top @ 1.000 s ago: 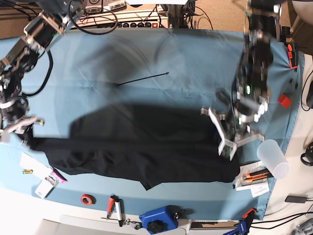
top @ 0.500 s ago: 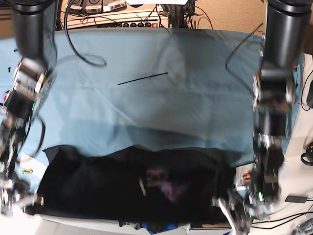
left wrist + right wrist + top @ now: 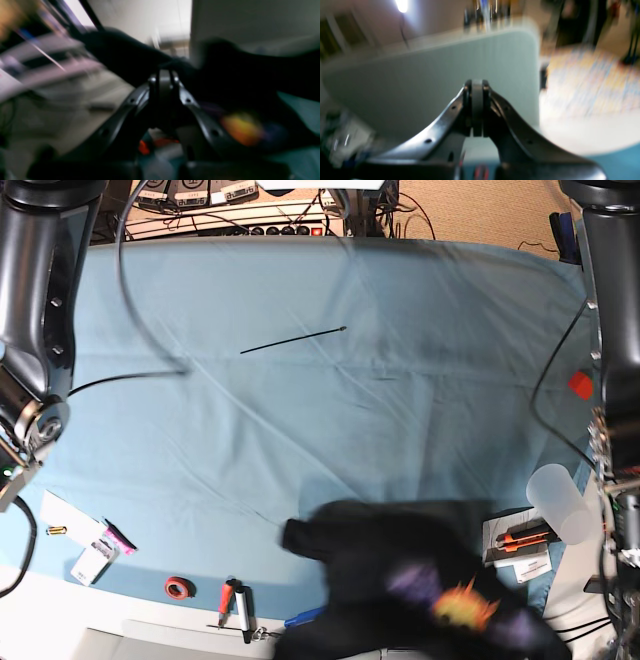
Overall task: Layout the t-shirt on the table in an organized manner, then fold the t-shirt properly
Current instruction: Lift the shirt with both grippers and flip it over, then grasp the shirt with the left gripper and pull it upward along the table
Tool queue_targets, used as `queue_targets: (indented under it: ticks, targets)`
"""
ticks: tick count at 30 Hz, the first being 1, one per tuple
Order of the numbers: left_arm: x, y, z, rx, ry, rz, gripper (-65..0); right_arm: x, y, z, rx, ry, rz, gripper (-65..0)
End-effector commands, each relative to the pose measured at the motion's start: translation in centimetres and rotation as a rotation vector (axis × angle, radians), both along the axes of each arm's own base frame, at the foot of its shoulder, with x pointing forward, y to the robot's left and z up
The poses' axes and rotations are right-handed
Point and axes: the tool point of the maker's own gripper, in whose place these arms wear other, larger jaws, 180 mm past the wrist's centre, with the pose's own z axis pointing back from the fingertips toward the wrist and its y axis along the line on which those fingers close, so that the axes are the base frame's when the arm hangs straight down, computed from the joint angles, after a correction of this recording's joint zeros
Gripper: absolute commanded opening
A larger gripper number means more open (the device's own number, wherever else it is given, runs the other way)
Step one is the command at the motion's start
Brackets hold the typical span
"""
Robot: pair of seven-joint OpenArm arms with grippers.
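Left pincer (image 3: 163,75) clamps t-shirt (image 3: 240,82); right bare.

Base view evenly lit, bright, soft overhead light; worktop (image 3: 330,410) sharp, faint shadows only. T-shirt (image 3: 420,580) at the worktop's near edge is motion-smeared, print a blur. Both wrist views heavily motion-blurred; only the gripper metal is near-sharp. Right wrist: bright lamp glare above the worktop, washed-out floor right of it. Left wrist: dim, dark fabric, probably underexposed; pale floor patch above it.
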Motion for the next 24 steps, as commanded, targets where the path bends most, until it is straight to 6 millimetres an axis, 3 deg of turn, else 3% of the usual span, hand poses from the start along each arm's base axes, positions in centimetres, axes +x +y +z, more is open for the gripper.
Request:
queue_targets:
  ticks: [1, 4, 7, 10, 16, 20, 24]
  targets:
    - [-0.2, 0.2, 4.4, -0.021, -0.081, -0.028, -65.0, -1.6, 0.2, 5.8, -0.012, -0.153, 0.015, -65.0]
    - [-1.9, 0.6, 2.9, -0.08, 0.036, -0.056, -65.0, -2.9, 0.9, 6.7, -0.04, -0.125, 0.035, -65.0]
    - [-2.5, 1.0, 3.0, -0.101, 0.043, -0.085, -65.0, -4.4, 1.3, 6.9, -0.063, -0.091, 0.046, -65.0]
    - [-2.8, 1.5, 3.2, -0.12, 0.041, -0.086, -65.0, -5.0, 0.4, 3.7, -0.07, -0.047, 0.015, -65.0]
    - [-3.5, 0.3, 0.1, -0.149, 0.114, -0.143, -65.0, -6.2, -2.9, -1.0, 0.012, 0.014, -0.038, -65.0]
    - [-4.4, -0.8, -1.6, -0.146, 0.157, -0.21, -65.0, -7.8, -5.5, -2.8, 0.037, 0.046, -0.071, -65.0]
    - [-5.3, -0.8, -4.8, -0.16, 0.216, -0.223, -65.0, -9.9, -7.8, -5.5, 0.044, 0.159, -0.091, -65.0]
